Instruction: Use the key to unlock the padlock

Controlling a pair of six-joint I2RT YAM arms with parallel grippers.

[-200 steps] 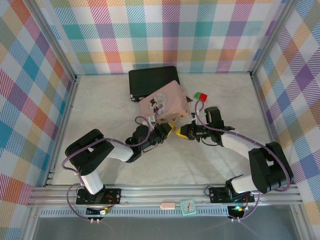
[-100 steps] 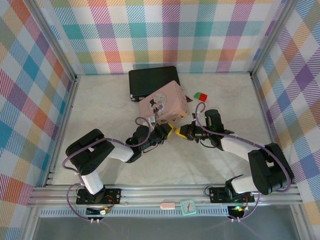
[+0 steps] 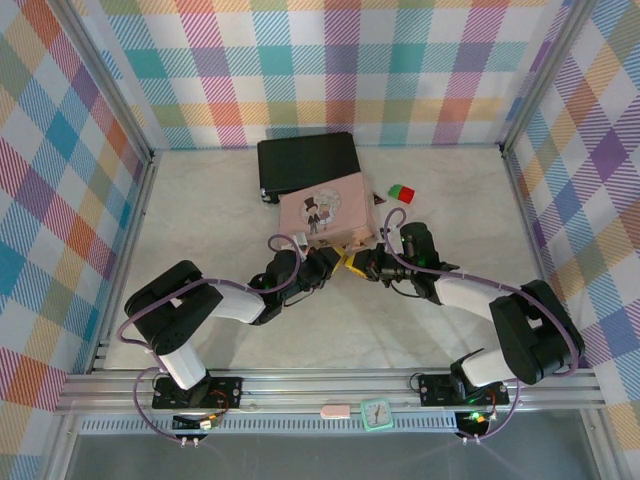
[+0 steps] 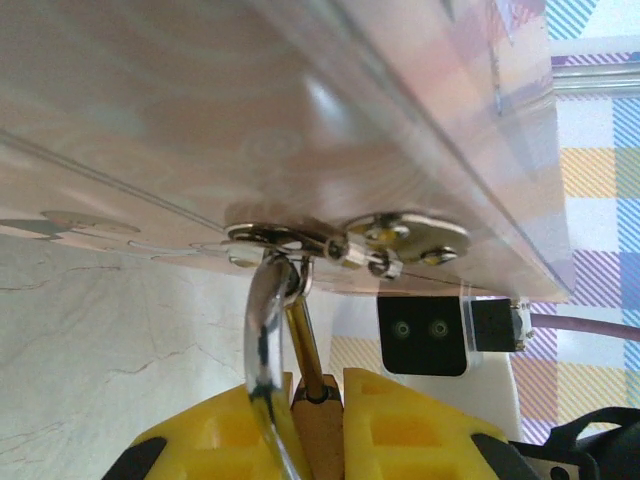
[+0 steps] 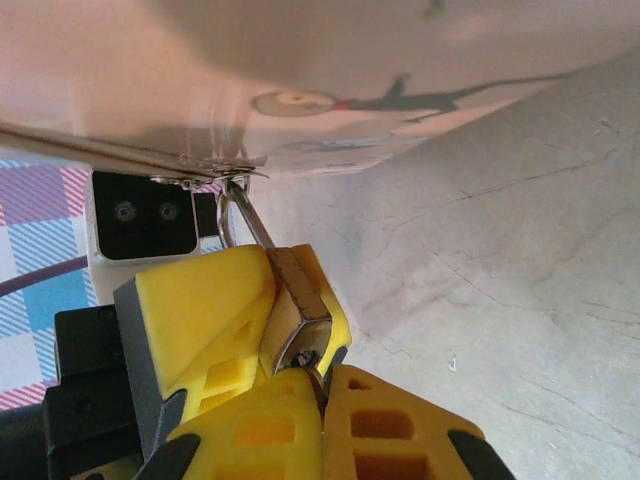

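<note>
1. Top view: the pink box (image 3: 322, 208) sits mid-table (image 3: 450, 200). Its far edge overlaps a black case (image 3: 305, 158). The red and green blocks (image 3: 400, 191) lie just right of the box.
2. The 2 grippers meet tip to tip at the box's near edge. The left gripper (image 3: 333, 262) reaches in from the left and the right gripper (image 3: 362, 263) from the right.
3. Left wrist view: the left gripper (image 4: 318, 385) is closed tight on the padlock (image 4: 320, 430), with the brass body wedged between its 2 yellow fingers (image 4: 400, 420).
4. The silver shackle (image 4: 262, 330) rises from the body and hooks through the metal clasp (image 4: 345, 238) on the box's underside edge. The padlock hangs at the clasp, off the table.
5. Right wrist view: the padlock (image 5: 292, 290) shows tilted, clamped in the left gripper's yellow fingers (image 5: 200, 310).
6. The right gripper (image 5: 322, 385) is pinched fully together. A sliver of grey metal, the key (image 5: 305, 358), sits at its tips against the padlock's lower end.
7. How far the key sits in the keyhole: cannot tell, the fingers hide it.
</note>
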